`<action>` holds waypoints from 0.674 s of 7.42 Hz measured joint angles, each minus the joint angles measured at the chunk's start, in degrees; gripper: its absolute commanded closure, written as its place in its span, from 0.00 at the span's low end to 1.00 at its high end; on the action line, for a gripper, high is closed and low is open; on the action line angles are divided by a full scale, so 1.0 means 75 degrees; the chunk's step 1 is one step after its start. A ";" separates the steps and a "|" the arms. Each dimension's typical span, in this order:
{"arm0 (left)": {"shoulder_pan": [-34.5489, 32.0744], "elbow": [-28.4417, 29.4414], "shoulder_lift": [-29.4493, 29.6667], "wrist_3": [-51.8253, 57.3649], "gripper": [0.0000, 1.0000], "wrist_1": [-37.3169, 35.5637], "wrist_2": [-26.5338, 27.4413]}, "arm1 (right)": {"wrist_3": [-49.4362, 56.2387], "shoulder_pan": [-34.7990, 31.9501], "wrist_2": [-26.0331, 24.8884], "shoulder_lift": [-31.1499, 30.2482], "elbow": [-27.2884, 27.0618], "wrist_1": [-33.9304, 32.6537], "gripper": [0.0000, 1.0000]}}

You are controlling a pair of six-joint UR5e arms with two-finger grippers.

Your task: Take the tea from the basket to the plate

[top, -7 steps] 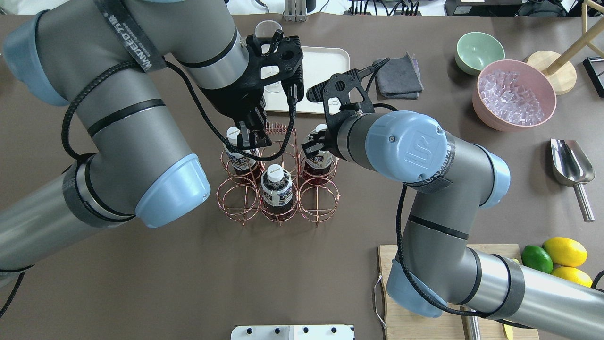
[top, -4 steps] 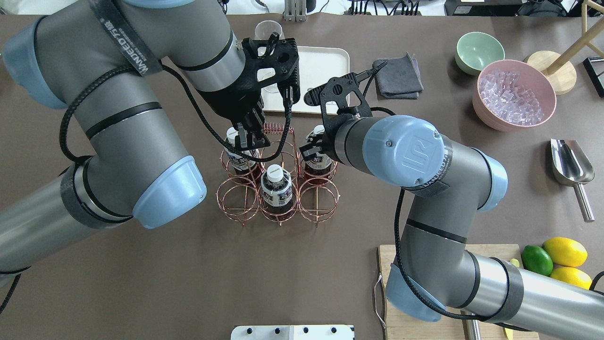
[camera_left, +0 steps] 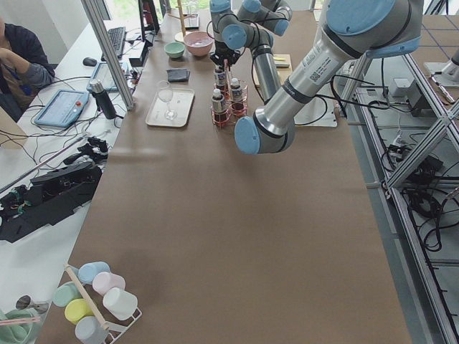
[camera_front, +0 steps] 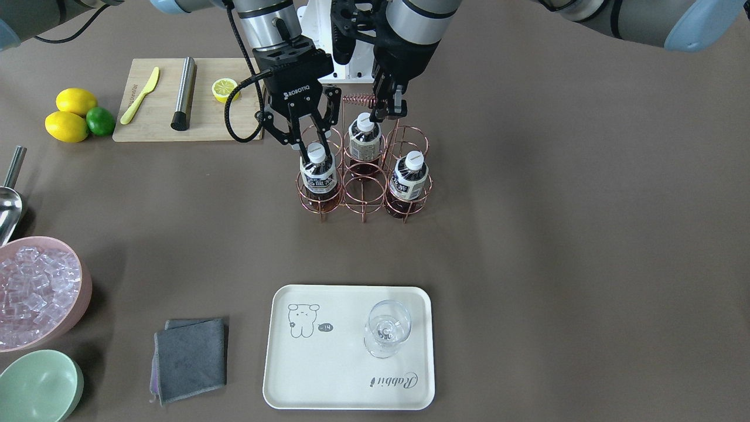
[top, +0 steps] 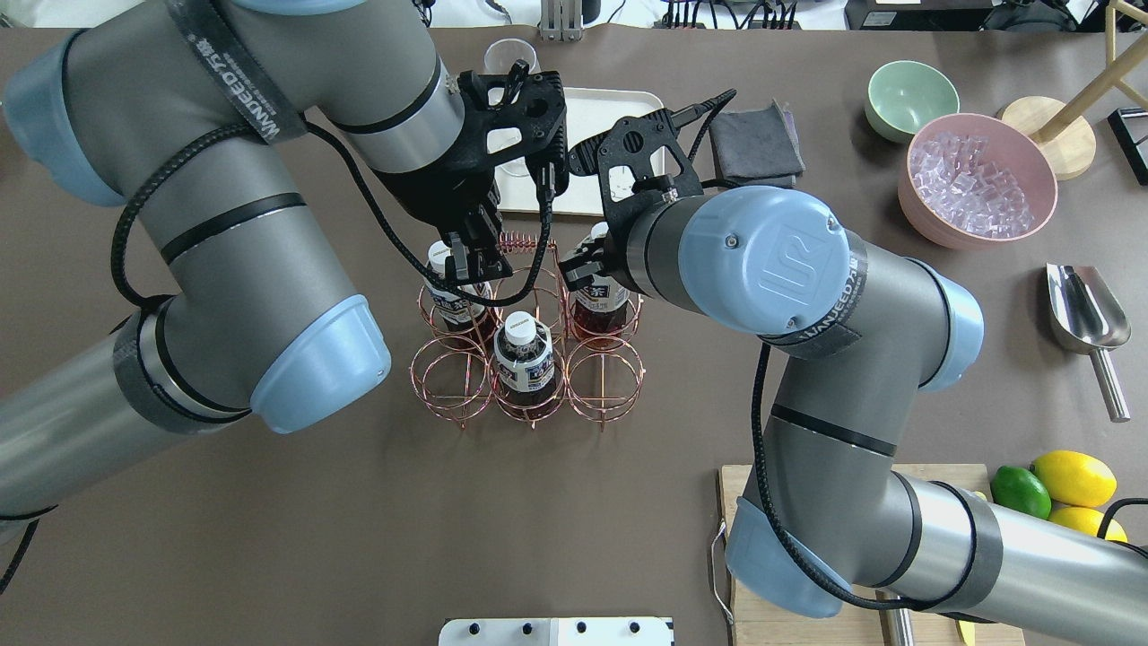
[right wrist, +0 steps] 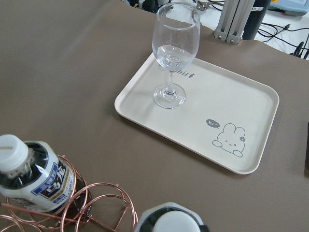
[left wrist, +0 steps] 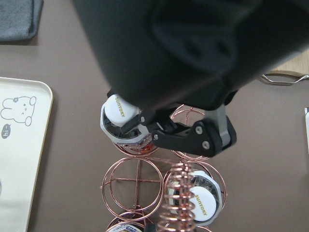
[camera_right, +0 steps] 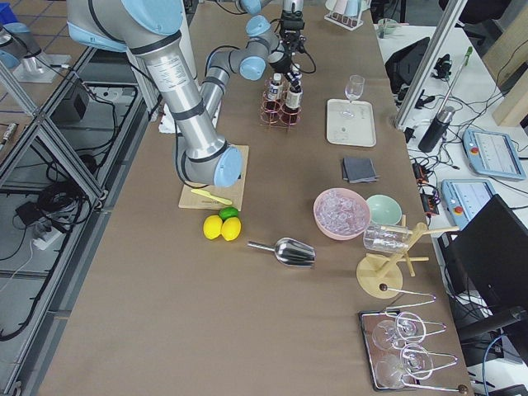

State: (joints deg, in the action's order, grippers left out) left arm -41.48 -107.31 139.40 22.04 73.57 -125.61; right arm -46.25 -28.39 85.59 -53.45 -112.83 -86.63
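The copper wire basket [camera_front: 363,194] [top: 606,388] holds three tea bottles. My right gripper [camera_front: 315,146] [top: 581,269] is closed on the white cap of the tea bottle [camera_front: 318,176] [top: 599,301] in the far cell on my right. In the left wrist view its fingers flank that cap [left wrist: 119,110]. My left gripper [camera_front: 384,111] [top: 473,260] is shut on the end of the basket's coiled handle [camera_front: 358,99]. The other bottles [camera_front: 364,140] [camera_front: 408,179] stand in their cells. The cream plate [camera_front: 328,363] [right wrist: 231,111] lies beyond the basket.
A wine glass [camera_front: 387,328] stands on the plate. A grey cloth [camera_front: 190,357], a pink bowl of ice [camera_front: 35,293] and a green bowl [camera_front: 38,387] lie on my right. A cutting board [camera_front: 158,120], lemons [camera_front: 70,114] and a scoop [camera_front: 9,199] are nearer me.
My right arm has risen a little, its gripper now closed on the right-hand bottle. My left gripper has stayed at the handle.
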 measured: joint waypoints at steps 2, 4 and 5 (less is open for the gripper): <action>-0.0019 0.0000 0.0003 -0.0007 1.00 -0.0001 0.0002 | 0.0002 -0.0139 0.0152 0.0094 -0.0092 -0.0218 1.00; -0.0033 -0.0009 0.0010 -0.0009 1.00 0.0000 0.0002 | 0.0002 -0.0362 0.0417 0.0067 -0.0189 -0.0247 1.00; -0.0041 -0.0024 0.0011 -0.0009 1.00 -0.0001 0.0003 | 0.0002 -0.0494 0.0586 0.0042 -0.0248 -0.0250 1.00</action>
State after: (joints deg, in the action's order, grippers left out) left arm -41.79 -107.49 139.48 21.97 73.56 -125.59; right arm -46.23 -32.09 89.99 -53.14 -114.69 -88.50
